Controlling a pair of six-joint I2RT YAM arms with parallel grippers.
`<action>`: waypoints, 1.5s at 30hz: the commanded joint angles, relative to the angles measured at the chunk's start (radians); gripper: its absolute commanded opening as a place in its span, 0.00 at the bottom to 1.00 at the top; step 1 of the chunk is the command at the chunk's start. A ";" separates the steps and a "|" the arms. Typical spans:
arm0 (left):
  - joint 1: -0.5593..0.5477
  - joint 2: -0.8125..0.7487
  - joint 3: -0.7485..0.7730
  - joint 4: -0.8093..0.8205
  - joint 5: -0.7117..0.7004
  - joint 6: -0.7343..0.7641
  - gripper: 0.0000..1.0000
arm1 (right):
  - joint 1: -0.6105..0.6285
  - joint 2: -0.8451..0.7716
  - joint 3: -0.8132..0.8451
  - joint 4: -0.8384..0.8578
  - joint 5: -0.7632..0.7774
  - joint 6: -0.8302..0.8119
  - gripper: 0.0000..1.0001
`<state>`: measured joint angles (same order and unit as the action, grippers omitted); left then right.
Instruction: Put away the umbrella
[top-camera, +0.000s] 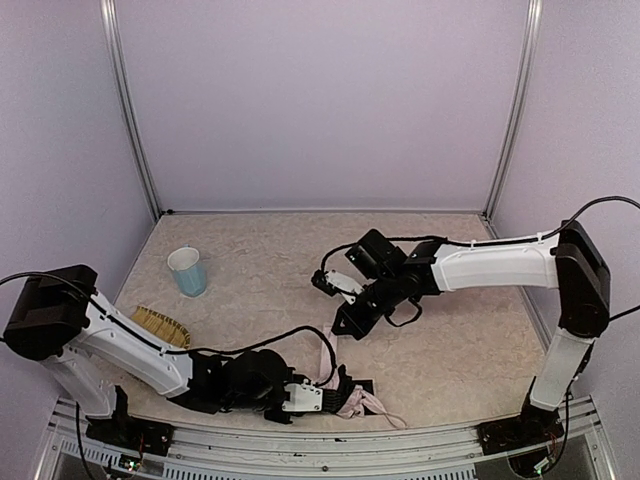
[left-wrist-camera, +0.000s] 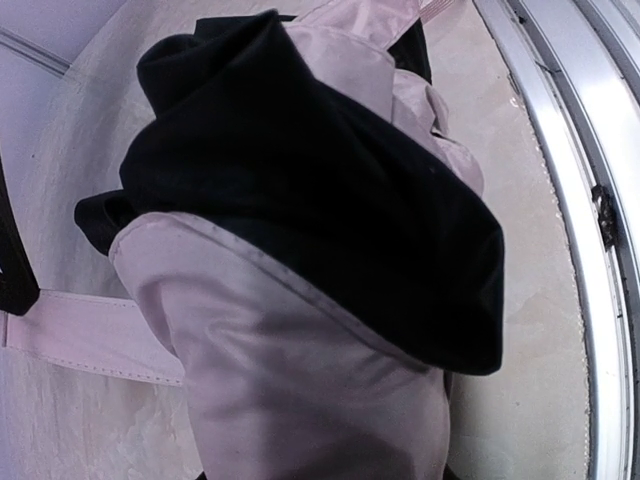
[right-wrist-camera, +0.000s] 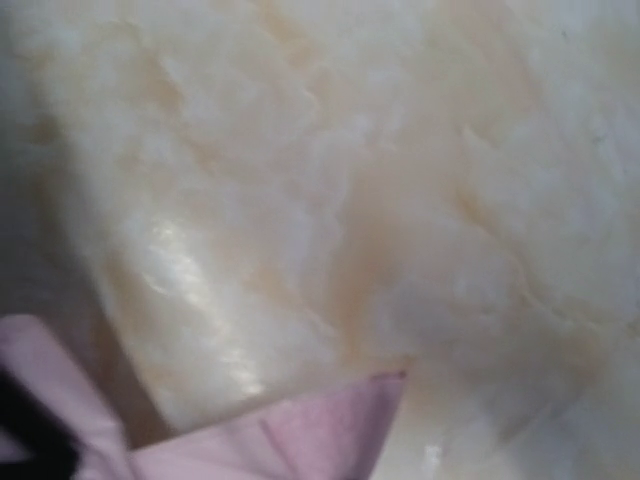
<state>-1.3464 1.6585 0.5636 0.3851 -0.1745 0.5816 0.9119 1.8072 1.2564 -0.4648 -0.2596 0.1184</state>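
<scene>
The umbrella (top-camera: 352, 396) lies collapsed near the table's front edge, a bundle of pale pink fabric with black underside showing. It fills the left wrist view (left-wrist-camera: 300, 330), hiding my fingers. My left gripper (top-camera: 322, 396) is pressed against its left end and seems shut on it. Its pink closure strap (top-camera: 329, 358) runs up from the bundle to my right gripper (top-camera: 338, 328), which points down at the strap's end. The strap's tip (right-wrist-camera: 310, 430) pokes into the blurred right wrist view; no fingers show there. The thin wrist strap loop (top-camera: 385, 412) trails right of the bundle.
A light blue cup (top-camera: 187, 271) stands at the left middle of the table. A yellow woven item (top-camera: 160, 325) lies beside my left arm. The metal front rail (left-wrist-camera: 600, 260) runs just in front of the umbrella. Purple walls close the sides and back.
</scene>
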 joint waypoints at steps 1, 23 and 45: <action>0.021 0.054 0.081 -0.284 0.156 -0.055 0.09 | -0.036 -0.143 -0.073 0.240 -0.061 -0.045 0.00; 0.243 0.096 0.173 -0.204 0.483 -0.293 0.23 | 0.114 -0.446 -0.615 0.769 -0.247 0.099 0.00; 0.374 0.186 0.241 -0.219 0.588 -0.417 0.29 | 0.421 -0.279 -0.445 0.412 0.034 -0.242 0.00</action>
<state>-1.0321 1.7977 0.7723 0.1852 0.4934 0.2203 1.2324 1.5021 0.7425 0.0822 -0.2234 -0.0010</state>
